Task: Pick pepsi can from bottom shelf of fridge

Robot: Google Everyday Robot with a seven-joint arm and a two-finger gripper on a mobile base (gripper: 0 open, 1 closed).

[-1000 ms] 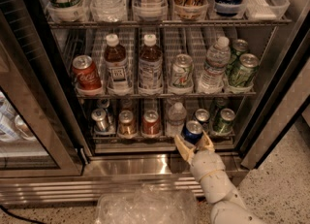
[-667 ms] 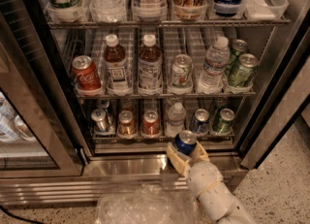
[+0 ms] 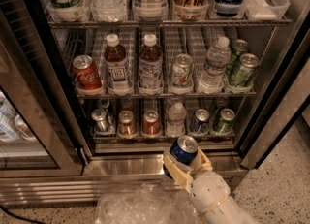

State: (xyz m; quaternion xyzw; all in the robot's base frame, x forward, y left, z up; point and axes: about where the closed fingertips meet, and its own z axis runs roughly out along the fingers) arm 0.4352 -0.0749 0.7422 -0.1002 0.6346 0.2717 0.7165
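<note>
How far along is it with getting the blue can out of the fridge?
Mostly done: the blue can is off the bottom shelf and out in front of the fridge. In hand: the gripper is shut on it, just in front of that shelf. Left: probably only carrying it clear.

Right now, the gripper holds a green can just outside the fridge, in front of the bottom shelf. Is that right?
Not green. In the camera view the gripper holds the dark blue pepsi can, just outside the fridge, in front of the bottom shelf.
</note>
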